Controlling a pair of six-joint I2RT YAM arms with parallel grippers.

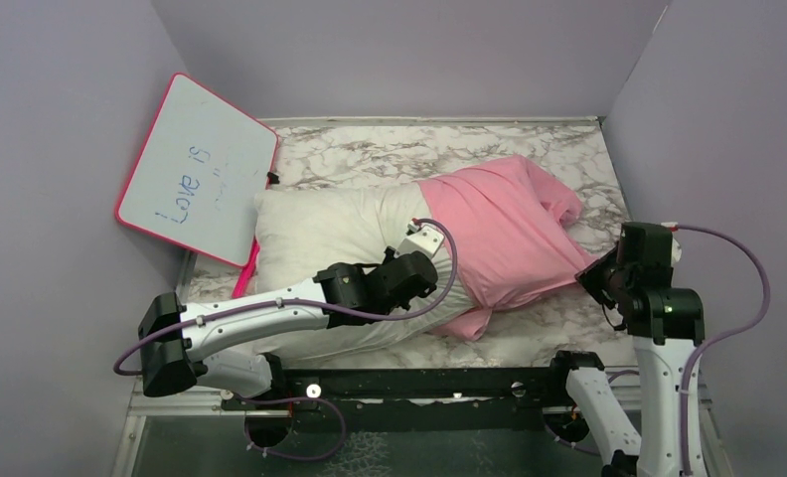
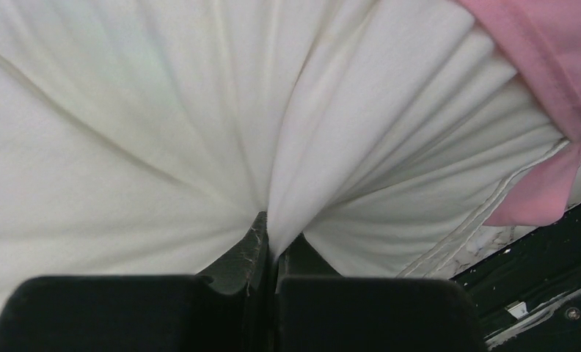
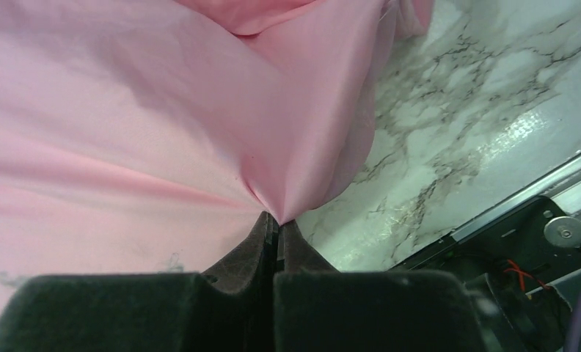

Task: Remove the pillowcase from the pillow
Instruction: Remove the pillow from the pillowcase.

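Observation:
The white pillow [image 1: 315,231] lies across the marble table, its right half inside the plain pink pillowcase [image 1: 509,234]. My left gripper [image 1: 431,281] is shut on a pinch of white pillow fabric [image 2: 295,169] near the pillowcase's open edge [image 2: 548,81]. My right gripper [image 1: 590,275] is shut on a fold of the pink pillowcase [image 3: 199,125] at its right end; the cloth is pulled into taut creases toward the jaws. The right part of the pillow is hidden under the pink cover.
A pink-framed whiteboard [image 1: 199,169] with blue writing leans on the left wall, touching the pillow's left end. Marble tabletop [image 1: 588,159] shows to the right and behind. Grey walls enclose three sides. A black rail [image 1: 419,383] runs along the near edge.

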